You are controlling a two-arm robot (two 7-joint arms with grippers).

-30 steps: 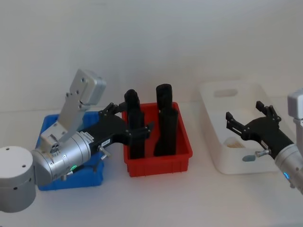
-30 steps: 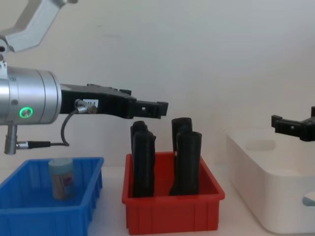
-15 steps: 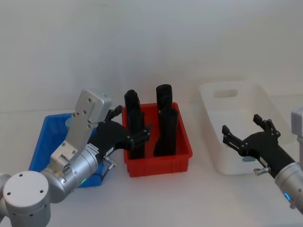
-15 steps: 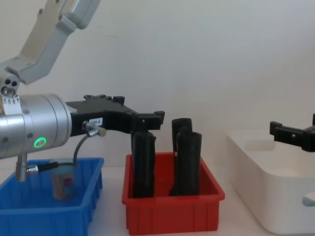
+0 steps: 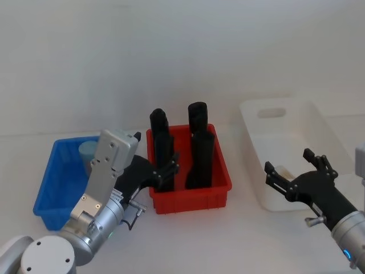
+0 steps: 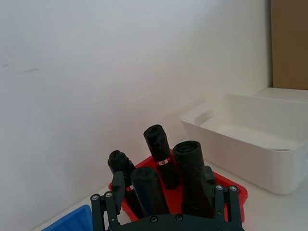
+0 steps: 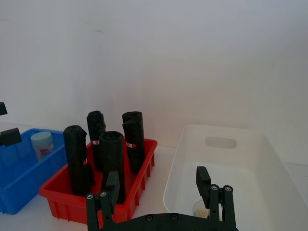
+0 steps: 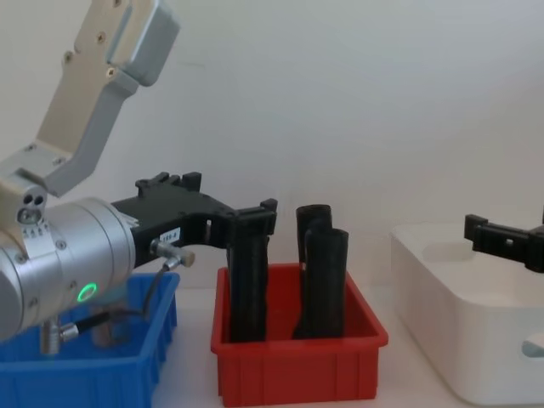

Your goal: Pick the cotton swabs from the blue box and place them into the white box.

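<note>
Blue ribbed plastic: the shallow blue box (image 5: pixel 48 191) holds one clear, blue-lidded jar of cotton swabs (image 7: pixel 42 143) at its far end. My left gripper (image 6: pixel 163 207) hovers between it and the red bin (image 5: pixel 191 200) of tall black rolls (image 5: pixel 199 151), jaws spread wide, gripping nothing. My right gripper (image 7: pixel 157 185) hangs at the near edge of the glossy white box (image 5: pixel 285 111), equally wide and empty. A pale jar (image 5: pixel 280 170), I think, lies inside.
</note>
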